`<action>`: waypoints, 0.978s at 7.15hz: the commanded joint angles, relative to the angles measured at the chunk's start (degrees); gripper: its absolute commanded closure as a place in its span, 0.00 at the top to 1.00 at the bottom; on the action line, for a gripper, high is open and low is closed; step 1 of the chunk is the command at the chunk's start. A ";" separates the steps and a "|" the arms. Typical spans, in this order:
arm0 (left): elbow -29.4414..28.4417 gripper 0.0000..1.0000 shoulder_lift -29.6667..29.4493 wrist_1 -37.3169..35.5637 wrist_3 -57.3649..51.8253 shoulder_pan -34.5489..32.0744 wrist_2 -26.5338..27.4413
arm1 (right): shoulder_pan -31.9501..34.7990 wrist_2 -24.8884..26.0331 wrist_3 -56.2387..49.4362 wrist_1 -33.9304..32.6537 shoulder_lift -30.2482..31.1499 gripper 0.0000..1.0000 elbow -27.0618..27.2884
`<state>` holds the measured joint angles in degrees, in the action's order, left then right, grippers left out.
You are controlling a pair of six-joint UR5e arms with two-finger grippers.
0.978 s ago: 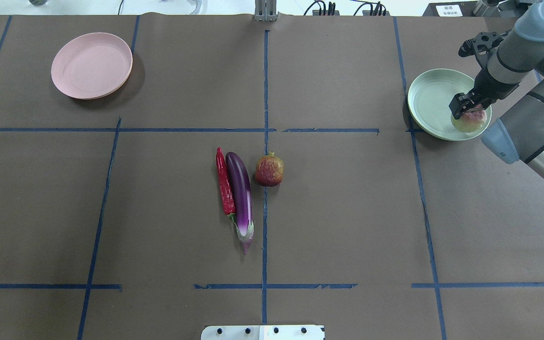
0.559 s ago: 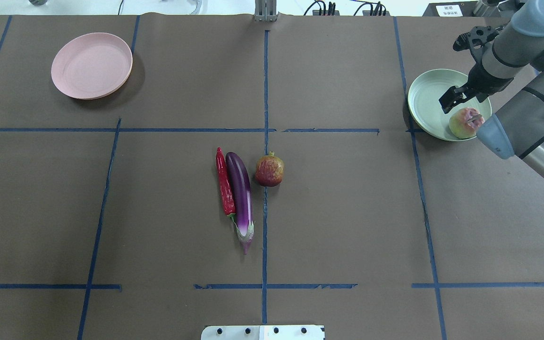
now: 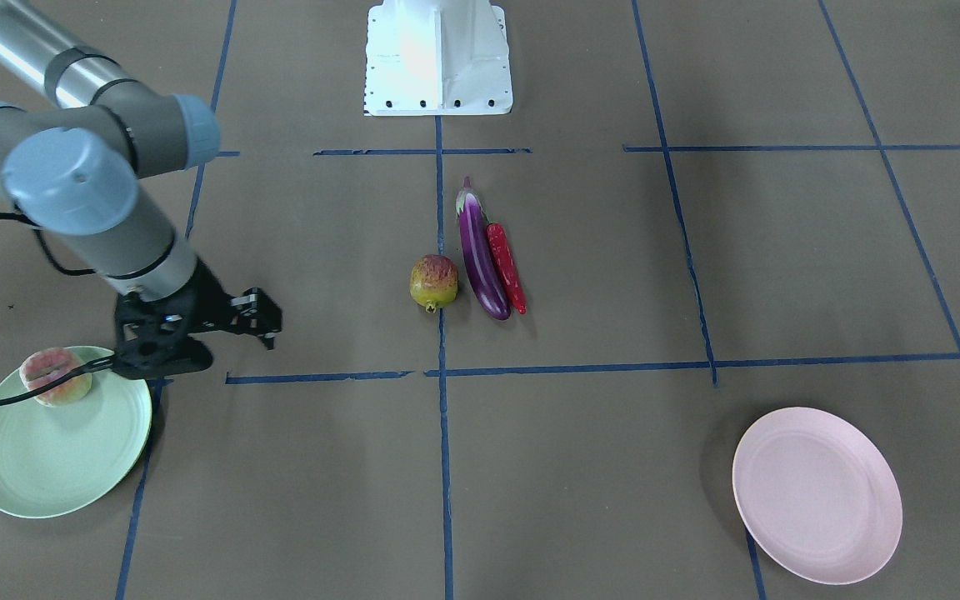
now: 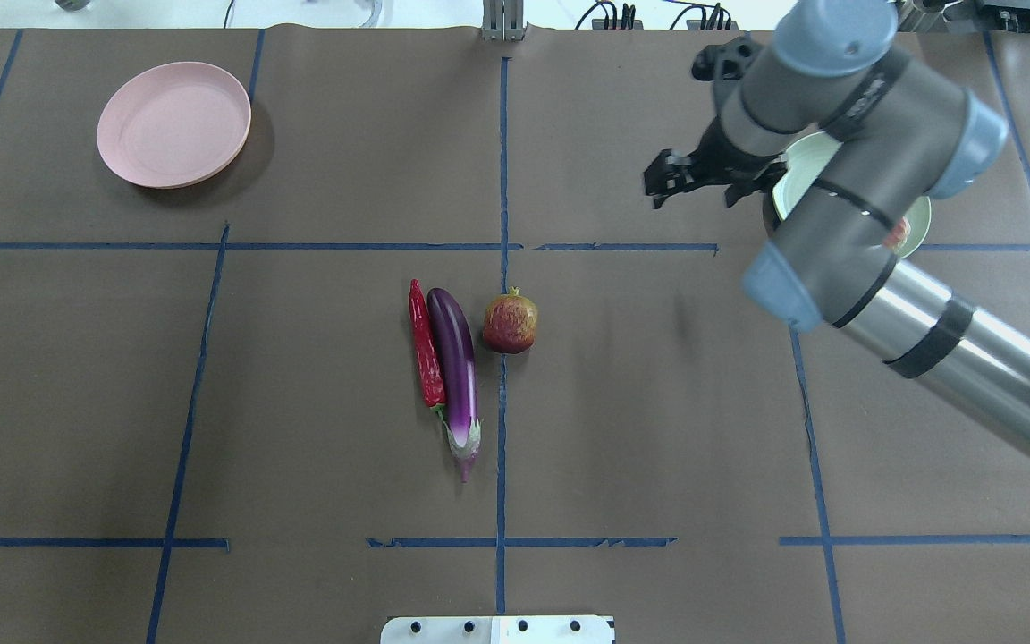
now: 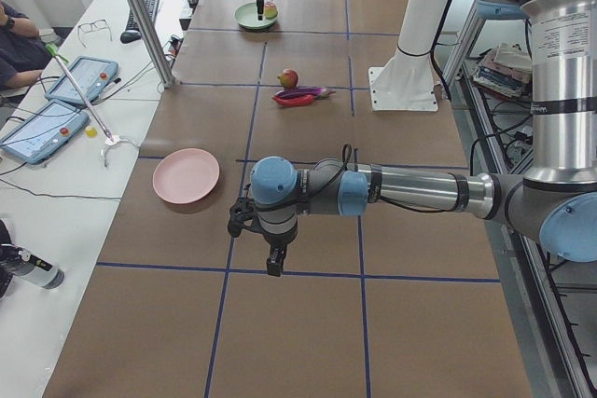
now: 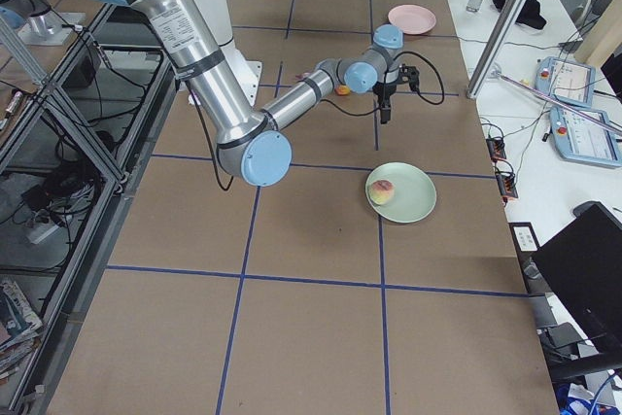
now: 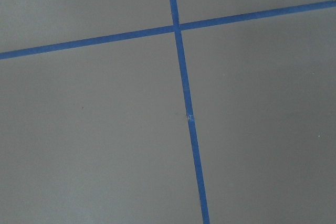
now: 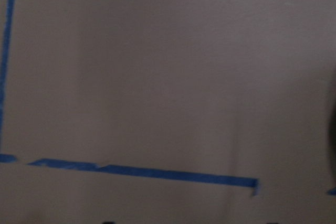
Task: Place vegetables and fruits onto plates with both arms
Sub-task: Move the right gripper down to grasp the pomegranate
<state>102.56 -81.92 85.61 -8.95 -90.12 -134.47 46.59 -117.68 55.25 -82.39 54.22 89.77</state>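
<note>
I see the right gripper (image 4: pixel 692 183) empty, jaws spread, beside the green plate (image 3: pixel 55 467) holding the peach (image 3: pixel 55 377). The pomegranate (image 4: pixel 510 323), eggplant (image 4: pixel 454 358) and chili (image 4: pixel 426 344) lie well apart from it. The left gripper is open and empty.

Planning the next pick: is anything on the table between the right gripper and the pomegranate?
Nothing visible. Only table surface lies between the right gripper and the pomegranate; the eggplant lies beyond it.
</note>
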 commanded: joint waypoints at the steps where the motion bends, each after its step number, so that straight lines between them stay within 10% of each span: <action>1: 0.09 1.00 0.00 0.00 0.08 0.03 0.00 | -11.47 9.79 13.18 -7.03 -10.13 1.00 -0.29; 7: -0.08 1.00 0.00 0.00 0.08 0.12 0.00 | -19.43 17.74 16.57 -9.19 -13.26 1.00 -4.06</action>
<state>102.54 -81.91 85.60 -8.95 -90.01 -134.49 27.38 -100.34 73.15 -91.65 40.82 86.95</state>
